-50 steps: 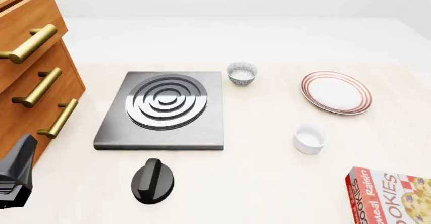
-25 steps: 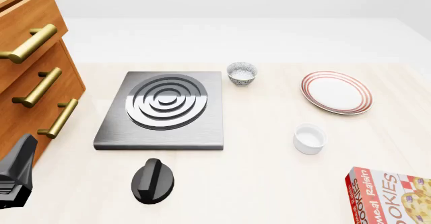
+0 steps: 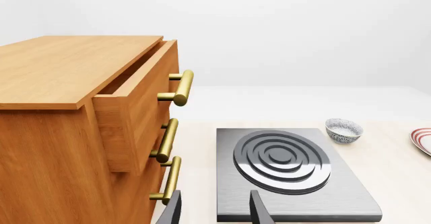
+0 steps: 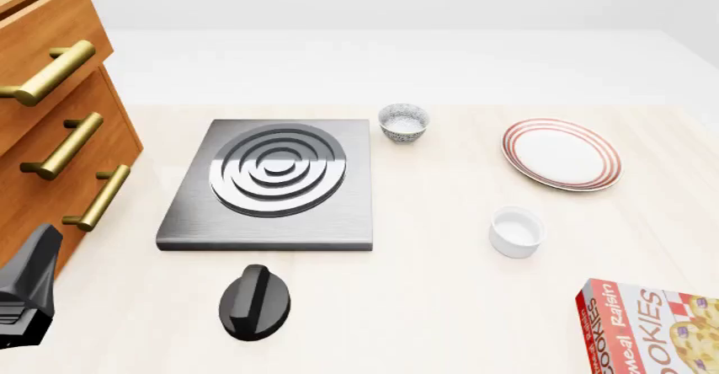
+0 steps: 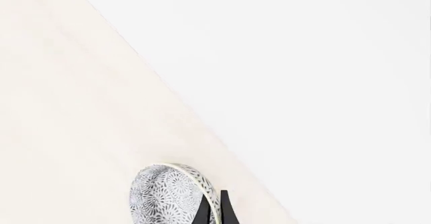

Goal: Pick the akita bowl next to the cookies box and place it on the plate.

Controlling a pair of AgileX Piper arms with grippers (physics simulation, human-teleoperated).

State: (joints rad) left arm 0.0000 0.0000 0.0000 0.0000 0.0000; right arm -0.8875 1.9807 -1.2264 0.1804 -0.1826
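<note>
Carrying akita bowl [image 5: 161, 196] | right gripper [image 5: 214, 211] jaws narrow, pinching rim | keep level, lower onto plate [image 4: 561, 154] | left gripper [image 3: 215, 211] jaws wide, empty

We look down on a pale cream wooden tabletop [image 4: 450, 307] under soft, even light. At nine o'clock stands an orange-brown wooden drawer cabinet [image 4: 45, 121] with brass bar handles [image 4: 70, 145], its top drawer slightly open. Toward twelve o'clock, a plain white backdrop [image 4: 393, 3] rises.
</note>
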